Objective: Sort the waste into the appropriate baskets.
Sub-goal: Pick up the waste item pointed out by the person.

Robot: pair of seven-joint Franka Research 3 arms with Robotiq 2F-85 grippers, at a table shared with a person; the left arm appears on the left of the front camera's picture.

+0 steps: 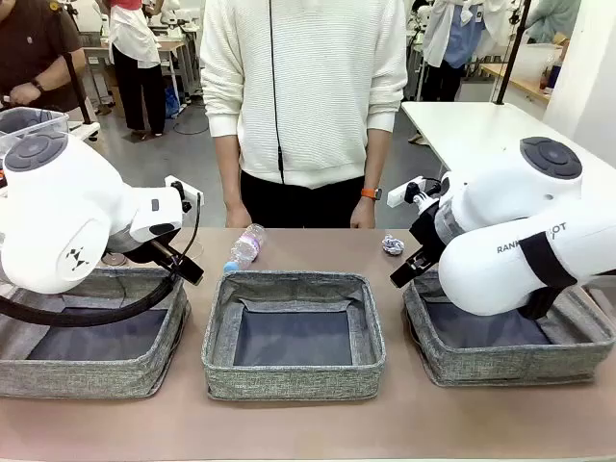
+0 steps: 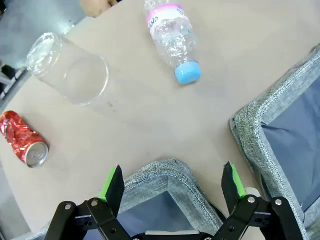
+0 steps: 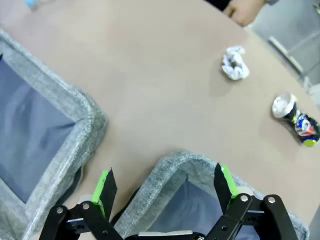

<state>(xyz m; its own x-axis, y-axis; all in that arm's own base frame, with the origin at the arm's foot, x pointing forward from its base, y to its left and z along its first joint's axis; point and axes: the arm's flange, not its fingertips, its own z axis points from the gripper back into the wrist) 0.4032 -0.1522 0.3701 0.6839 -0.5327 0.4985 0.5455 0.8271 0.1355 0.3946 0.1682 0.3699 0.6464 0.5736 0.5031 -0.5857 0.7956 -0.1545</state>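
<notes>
Bench [image 1: 308,423]: all the waste lies along its far side, near the person. A piece knocked outward could go off that edge.
Baskets: left [image 1: 87,377], middle [image 1: 289,377] and right [image 1: 500,366] sit in a row at the near side and look alike. The likely mistake is dropping an item into the wrong one. The soft walls could also snag on a low-passing arm and be dragged.
Left claw [image 2: 172,172]: fingers wide apart, holding nothing, above a corner of the left basket.
Right claw [image 3: 163,172]: fingers wide apart, holding nothing, above a corner of the right basket.
Bottle [image 2: 172,35]: on its side beyond the middle basket, blue cap pointing at the baskets. Being round, it may roll off if a finger touches first.
Cup [image 2: 70,67]: clear, on its side. Thin walls may buckle and squirt out of a pinch.
Red can [image 2: 22,139]: crushed, close to the bench edge. A nudge could tip it off.
Dark-blue can [image 3: 296,120]: crushed, also near an edge, with the same risk.
Paper ball [image 3: 235,63]: small and light, near the person's hand [image 3: 242,11]. It is easy to push away.
</notes>
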